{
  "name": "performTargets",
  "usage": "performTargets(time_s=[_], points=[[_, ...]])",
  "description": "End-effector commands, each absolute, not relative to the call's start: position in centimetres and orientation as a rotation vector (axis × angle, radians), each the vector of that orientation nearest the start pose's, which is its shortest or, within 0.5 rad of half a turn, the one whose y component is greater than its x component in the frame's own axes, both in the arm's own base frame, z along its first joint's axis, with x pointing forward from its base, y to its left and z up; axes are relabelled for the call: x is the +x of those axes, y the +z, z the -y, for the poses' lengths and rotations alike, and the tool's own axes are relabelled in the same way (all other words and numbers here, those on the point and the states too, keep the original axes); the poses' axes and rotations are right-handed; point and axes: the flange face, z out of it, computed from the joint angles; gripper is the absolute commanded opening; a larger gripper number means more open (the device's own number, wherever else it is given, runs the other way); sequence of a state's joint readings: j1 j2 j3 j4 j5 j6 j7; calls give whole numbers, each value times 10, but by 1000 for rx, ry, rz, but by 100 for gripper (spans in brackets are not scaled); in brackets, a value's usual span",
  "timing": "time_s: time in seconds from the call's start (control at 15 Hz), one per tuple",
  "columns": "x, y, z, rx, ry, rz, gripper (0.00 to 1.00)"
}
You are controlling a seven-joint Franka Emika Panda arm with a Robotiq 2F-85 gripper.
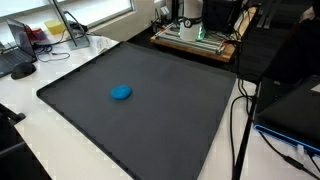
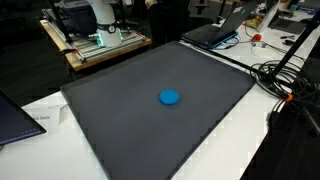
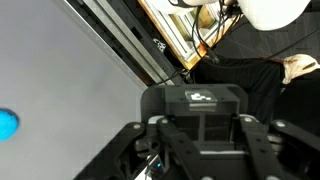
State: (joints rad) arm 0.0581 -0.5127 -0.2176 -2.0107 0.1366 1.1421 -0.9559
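Gripper (image 3: 200, 150): about half open, tips out of frame
Disc (image 1: 121, 92): blue, flat on black mat (image 1: 200, 110), well apart from gripper

Dark grey mat (image 1: 175, 115) flat over most of a white table (image 1: 75, 58), black computer mouse (image 1: 22, 70) on the table near one corner. Beyond the mat's far edge, a wooden platform (image 2: 100, 48) and an open laptop (image 2: 222, 28). Black cables (image 2: 285, 80) trailing over the table beside the mat.
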Motion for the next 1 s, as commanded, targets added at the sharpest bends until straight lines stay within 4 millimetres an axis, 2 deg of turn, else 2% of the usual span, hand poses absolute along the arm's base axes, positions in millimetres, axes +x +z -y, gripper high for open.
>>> performTargets(time_s=[0.0,0.27,0.33,0.4,0.53,0.6,0.8,0.93], points=[[338,631,62,-2473,281,1158,22],[333,633,59,-2508,266,1124,22],[329,635,56,-2541,252,1078,22],[334,636,58,-2564,243,1019,22],[358,638,67,-2598,212,903,22],[378,636,70,-2646,176,817,22],[425,627,67,-2750,93,606,22],[464,614,63,-2797,41,454,22]])
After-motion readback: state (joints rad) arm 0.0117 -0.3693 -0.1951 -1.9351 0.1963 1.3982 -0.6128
